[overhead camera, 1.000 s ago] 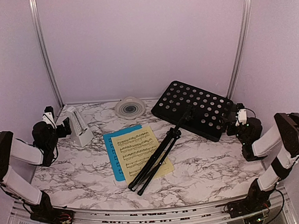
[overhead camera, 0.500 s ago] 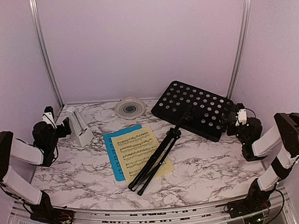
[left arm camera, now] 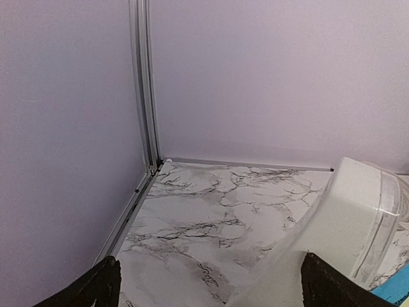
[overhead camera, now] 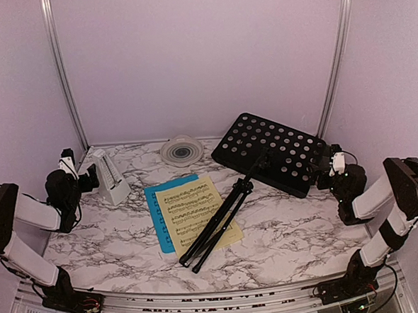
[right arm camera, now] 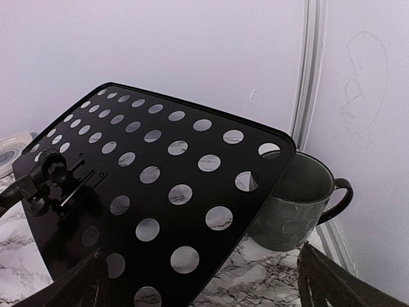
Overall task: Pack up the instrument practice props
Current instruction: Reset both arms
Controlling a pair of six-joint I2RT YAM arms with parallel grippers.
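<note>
On the marble table (overhead camera: 306,228): black music stand (overhead camera: 276,152) lying down, legs across yellow page (overhead camera: 190,200), which overlaps blue page (overhead camera: 153,209). My left gripper (left arm camera: 211,288), fingers spread wide, sits by the white metronome (overhead camera: 111,178). My right gripper (right arm camera: 204,284), fingers spread wide, faces the stand's plate.

matt black perforated stand (right arm camera: 153,192), glossy marble table (overhead camera: 291,229)

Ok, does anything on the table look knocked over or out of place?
The music stand lies tipped over: its folded legs rest across the yellow page, and its perforated desk tilts up beside a dark mug. Nothing looks spilled.
</note>
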